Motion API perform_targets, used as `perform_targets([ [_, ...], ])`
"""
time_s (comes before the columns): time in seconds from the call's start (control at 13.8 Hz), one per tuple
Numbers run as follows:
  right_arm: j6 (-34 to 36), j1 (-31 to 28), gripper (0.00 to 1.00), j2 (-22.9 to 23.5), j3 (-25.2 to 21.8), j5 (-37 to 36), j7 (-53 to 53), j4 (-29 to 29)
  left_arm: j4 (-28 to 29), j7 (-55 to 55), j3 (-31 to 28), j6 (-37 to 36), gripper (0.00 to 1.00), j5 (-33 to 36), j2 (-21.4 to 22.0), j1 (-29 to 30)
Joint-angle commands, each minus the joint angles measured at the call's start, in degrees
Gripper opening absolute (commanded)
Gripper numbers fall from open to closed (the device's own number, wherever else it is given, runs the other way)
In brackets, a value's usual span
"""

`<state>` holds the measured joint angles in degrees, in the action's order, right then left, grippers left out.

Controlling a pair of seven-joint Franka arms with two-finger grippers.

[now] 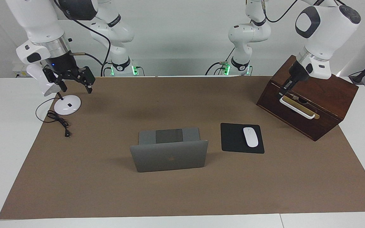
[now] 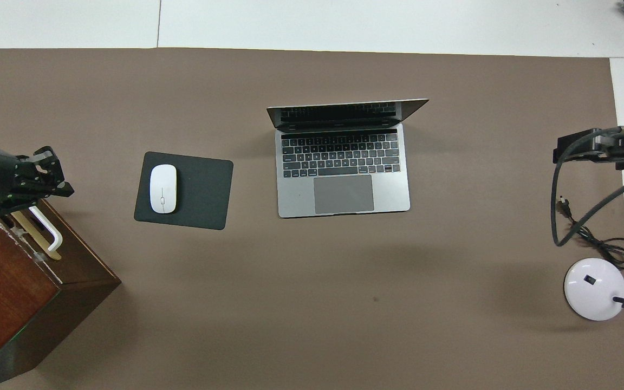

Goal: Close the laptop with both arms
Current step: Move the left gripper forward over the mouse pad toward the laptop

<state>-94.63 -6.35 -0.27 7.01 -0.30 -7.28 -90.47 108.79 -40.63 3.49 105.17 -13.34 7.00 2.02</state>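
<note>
Laptop: we see the laptop (image 1: pixel 169 154) standing open in the middle of the brown mat (image 1: pixel 182 196), its lid raised with the back of the lid turned away from the robots; in the overhead view the keyboard and trackpad (image 2: pixel 343 194) lie bare.
Mouse pad: we find the black mouse pad (image 1: pixel 233 139) just beside the laptop, toward the left arm's end of the table, apart from it.
Mouse: we see a white mouse (image 1: pixel 250 136) lying on the mouse pad.
Wooden box: we note a dark wooden box (image 1: pixel 328 91) at the left arm's end of the table, set at an angle, with a white handle (image 1: pixel 296 107) on its front.
Left gripper: we place the left gripper (image 1: pixel 284 87) over the front top edge of the wooden box, right by the white handle; its fingertips are pressed together and we see nothing held between them.
Right gripper: we place the right gripper (image 1: pixel 74 80) over the mat's edge at the right arm's end of the table, above the lamp base; its jaws stand spread wide with nothing between them.
Lamp: we see a round white lamp base (image 1: pixel 67 104) with a black cord (image 1: pixel 57 120) trailing onto the mat.
</note>
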Motion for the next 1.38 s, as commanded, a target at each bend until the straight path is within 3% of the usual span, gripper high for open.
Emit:
perform_targets([
  [0.0,-0.2,-0.8,1.0,-1.4,0.4,1.9,0.8,-1.5,4.7,-8.6,0.4,4.2,0.0,-4.7,2.8,0.6],
  [0.36,-1.2,-0.7,1.0,-1.3,0.4,1.9,3.2,-1.5,12.0,-32.6,0.6,16.8,0.0,-10.1,4.5,-2.9],
  [0.44,-1.8,-0.7,0.92,-1.3,0.4,1.9,3.3,-1.5,13.3,-36.8,0.6,18.7,0.0,-11.2,4.9,-3.0],
  [0.51,-2.1,-0.7,0.75,-1.3,0.4,1.9,3.3,-1.5,14.2,-38.7,0.7,19.5,0.0,-12.1,5.3,-3.7],
  [0.58,-2.2,-0.7,0.34,-1.3,0.4,1.8,3.3,-1.5,15.4,-39.9,0.6,19.6,0.0,-12.9,5.8,-4.5],
  [0.65,-2.2,-0.7,0.0,-1.3,0.4,1.9,3.0,-1.5,16.6,-41.4,0.7,20.9,0.0,-14.9,6.2,-4.6],
  [1.09,-2.2,-0.7,0.0,-1.3,0.5,2.0,2.5,-1.5,22.5,-57.6,0.8,30.0,0.0,-18.1,7.1,-10.6],
  [1.16,-2.3,-0.7,0.0,-1.2,0.6,2.0,2.5,-1.5,24.7,-57.5,0.8,30.4,0.0,-20.4,8.2,-10.9],
  [1.31,-2.5,-0.7,0.0,-1.2,0.7,2.0,2.3,-1.5,28.6,-57.6,0.7,33.2,0.0,-32.0,9.3,-10.6],
])
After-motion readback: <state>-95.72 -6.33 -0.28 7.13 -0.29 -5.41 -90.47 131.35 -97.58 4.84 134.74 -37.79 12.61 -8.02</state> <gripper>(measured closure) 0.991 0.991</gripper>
